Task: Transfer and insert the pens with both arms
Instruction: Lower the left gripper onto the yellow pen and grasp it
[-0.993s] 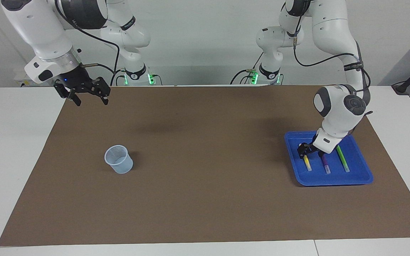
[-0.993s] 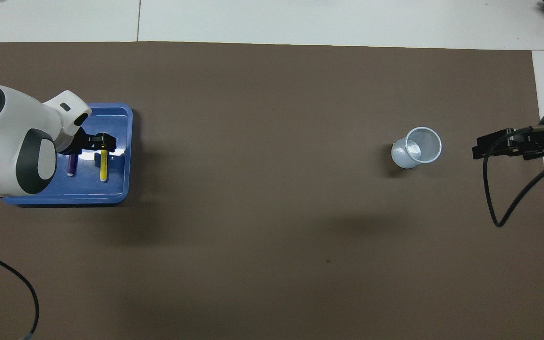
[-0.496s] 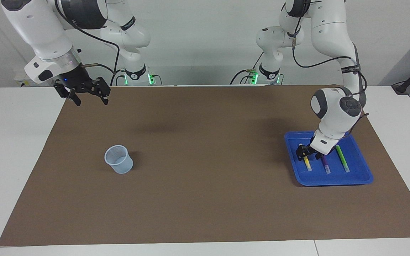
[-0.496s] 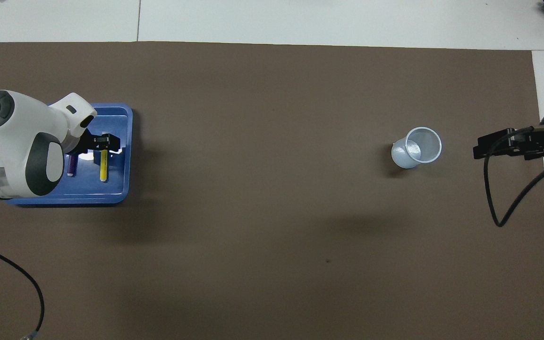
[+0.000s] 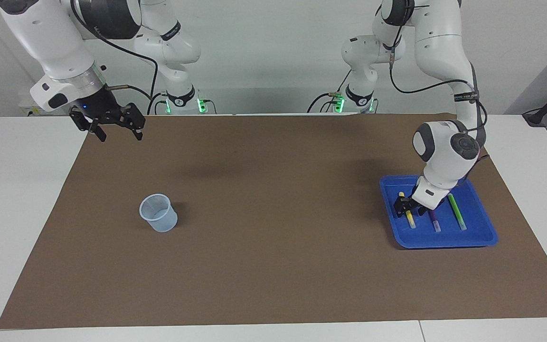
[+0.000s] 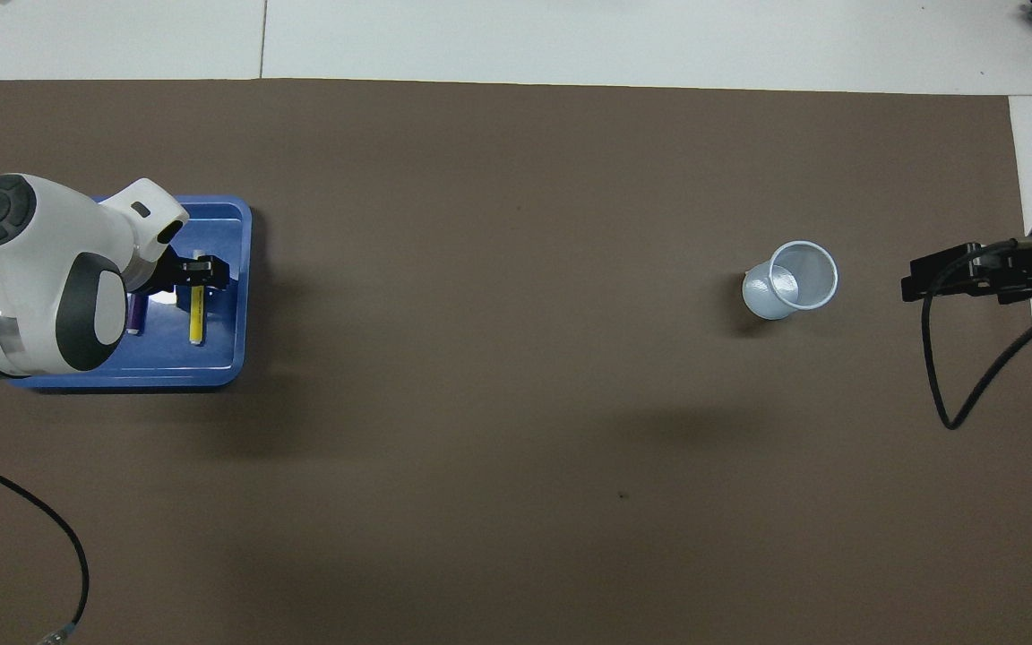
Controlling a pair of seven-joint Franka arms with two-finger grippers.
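Step in hand, by the look of it: taking the yellow pen (image 5: pixel 410 219) out of the blue tray (image 5: pixel 444 240), which sits at about 4 o'clock on the brown-covered worktop (image 5: pixel 273 285) in the facing view. Left end effector (image 5: pixel 404 205) down inside the tray, right at that pen's barrel; cannot tell whether closed on it or merely set around it. Purple pen (image 5: pixel 434 221) just beside at 3 o'clock of the yellow one, green pen (image 5: pixel 457 213) one place further toward 3 o'clock, all three lying roughly parallel and apart. Right end effector (image 5: pixel 116 128) open and waiting in the air over the mat's corner at about 10 o'clock. Translucent cup (image 5: pixel 158 213) upright at about 8 o'clock, well apart from the tray, probably the target for insertion. To do this well: grip across the barrel rather than along it, squarely enough that the pen does not roll or pivot. Confirm a firm hold before lifting, then rise straight up to clear the tray wall and avoid nudging the purple pen. Leave a good length of barrel free, since the waiting arm will likely need something to take hold of at a handover over the middle of the worktop. Main risk, as judged: a slim, smooth pen slipping or swinging in a loose pinch.
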